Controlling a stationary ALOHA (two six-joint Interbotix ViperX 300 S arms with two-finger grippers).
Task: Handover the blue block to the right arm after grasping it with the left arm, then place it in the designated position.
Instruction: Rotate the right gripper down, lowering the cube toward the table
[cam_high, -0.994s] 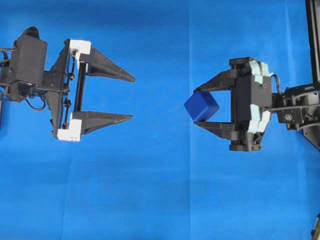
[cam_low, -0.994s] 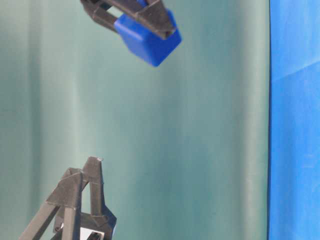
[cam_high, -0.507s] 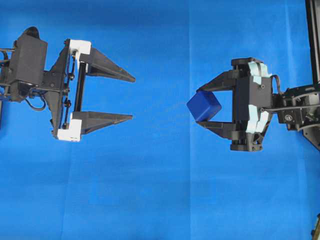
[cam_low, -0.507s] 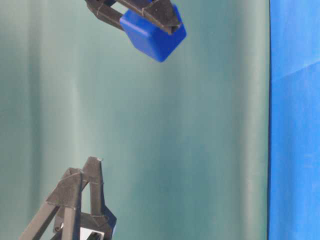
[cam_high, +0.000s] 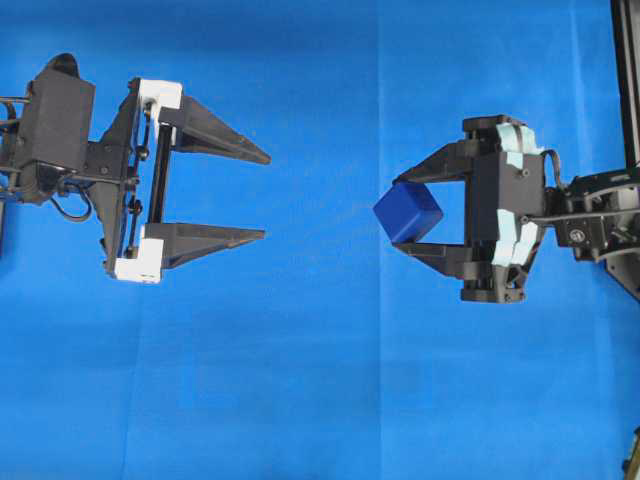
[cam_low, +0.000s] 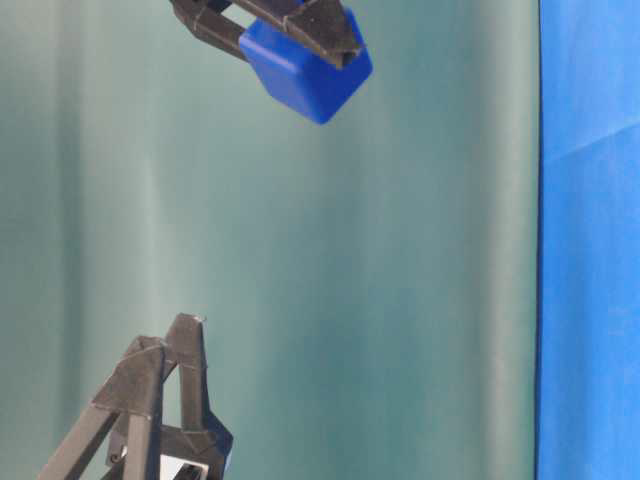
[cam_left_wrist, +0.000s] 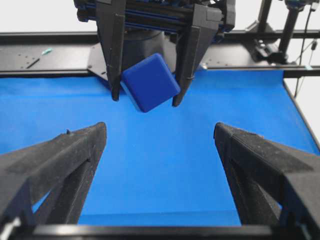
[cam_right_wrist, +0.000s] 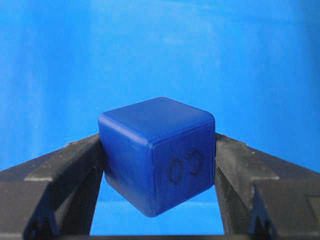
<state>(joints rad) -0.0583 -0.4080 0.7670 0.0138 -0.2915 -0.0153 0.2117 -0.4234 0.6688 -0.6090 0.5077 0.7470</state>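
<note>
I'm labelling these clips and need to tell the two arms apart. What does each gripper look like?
The left gripper is black, with two long pointed fingers on a rail capped by white plastic end blocks, and a thin black cable looping by its wrist. The right gripper is also black with pointed fingers, but its rail is all black and pale green-grey casing wraps the wrist.

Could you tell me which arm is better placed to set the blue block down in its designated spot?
The right: the right gripper is shut on the blue block, while the left gripper is open, empty and apart from it.
</note>
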